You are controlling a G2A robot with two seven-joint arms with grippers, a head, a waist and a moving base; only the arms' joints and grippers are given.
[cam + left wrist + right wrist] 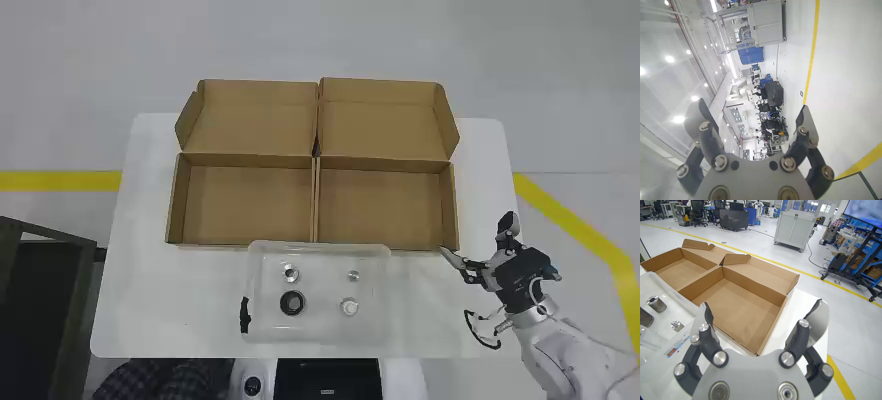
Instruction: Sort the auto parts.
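Four in the clear tray (318, 243) at the surface's (150, 300) front: a bored cylinder (289, 271), a small stud (353, 274), a dark ring (292, 303), and a pale piece (348, 307) I cannot identify. The left box (240, 205) and right box (385, 208) stand open, touching, just behind the tray. The right tool (458, 290) hangs spread and unloaded beside the tray's right end. The left tool (752, 105), also spread, faces the room. I cannot make out the black item (243, 317) at the tray's left rim.
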